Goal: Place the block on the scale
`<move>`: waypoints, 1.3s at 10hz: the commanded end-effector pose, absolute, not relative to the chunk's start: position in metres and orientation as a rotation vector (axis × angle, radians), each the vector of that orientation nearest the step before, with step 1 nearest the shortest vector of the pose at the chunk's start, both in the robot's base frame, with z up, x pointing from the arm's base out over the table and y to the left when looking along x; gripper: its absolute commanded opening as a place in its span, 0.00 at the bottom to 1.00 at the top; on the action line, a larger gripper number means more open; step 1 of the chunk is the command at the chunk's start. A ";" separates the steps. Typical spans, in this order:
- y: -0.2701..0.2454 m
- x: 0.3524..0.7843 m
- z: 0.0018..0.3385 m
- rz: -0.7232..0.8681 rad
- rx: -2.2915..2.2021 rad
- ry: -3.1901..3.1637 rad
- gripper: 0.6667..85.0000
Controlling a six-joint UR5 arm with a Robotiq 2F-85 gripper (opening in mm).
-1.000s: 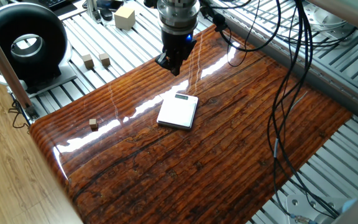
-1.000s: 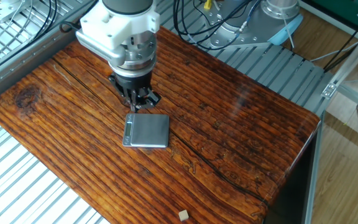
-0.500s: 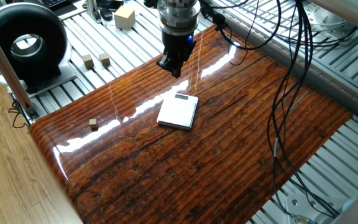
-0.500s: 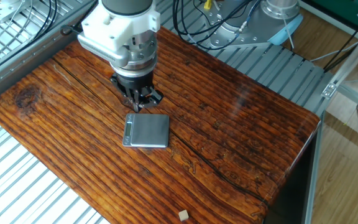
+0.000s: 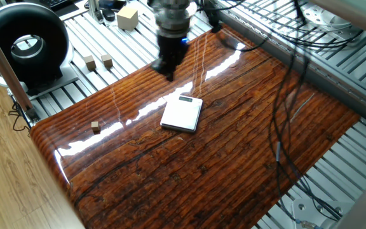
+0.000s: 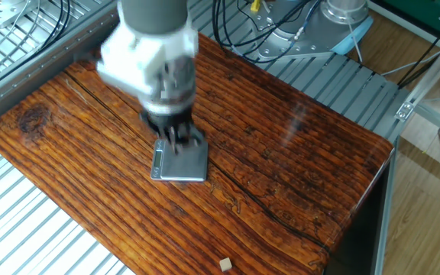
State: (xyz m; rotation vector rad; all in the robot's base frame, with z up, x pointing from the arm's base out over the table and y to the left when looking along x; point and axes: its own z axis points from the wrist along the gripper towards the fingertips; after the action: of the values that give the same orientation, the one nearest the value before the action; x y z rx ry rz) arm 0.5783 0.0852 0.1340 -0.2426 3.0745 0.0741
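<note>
I see nothing done yet: the block [image 5: 95, 126] sits untouched at the counter [image 5: 234, 152] edge, far left of the bare scale [image 5: 182, 114]. My hand [image 5: 166, 69] hovers blurred beyond the scale; I cannot tell its grip.

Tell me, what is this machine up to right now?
A single robot arm is at work over a glossy wooden table. Its gripper is blurred with motion above the table, near a small white scale and it does not appear to be carrying anything. The tiny wooden block it is meant to put on the scale sits untouched near the table's edge, well away from the gripper. The scale has nothing on it yet.
</note>
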 end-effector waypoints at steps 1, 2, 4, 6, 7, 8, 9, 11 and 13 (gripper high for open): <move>0.163 0.621 0.113 0.184 -0.131 3.071 0.18; 0.185 0.627 0.105 0.194 -0.102 3.071 0.21; 0.209 0.636 0.079 0.164 -0.030 3.047 0.22; 0.237 0.633 0.059 0.282 -0.124 3.029 0.58; 0.237 0.637 0.056 0.257 -0.101 3.013 0.67; 0.237 0.628 0.052 0.224 -0.032 3.042 0.66; 0.247 0.626 0.048 0.272 0.064 3.034 0.66; 0.239 0.640 0.041 0.226 0.228 2.989 0.68; 0.258 0.648 0.045 0.355 0.350 2.952 0.66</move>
State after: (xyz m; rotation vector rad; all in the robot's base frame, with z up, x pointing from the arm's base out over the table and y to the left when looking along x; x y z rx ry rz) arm 0.6385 0.2427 0.0463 0.1889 2.9957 0.2624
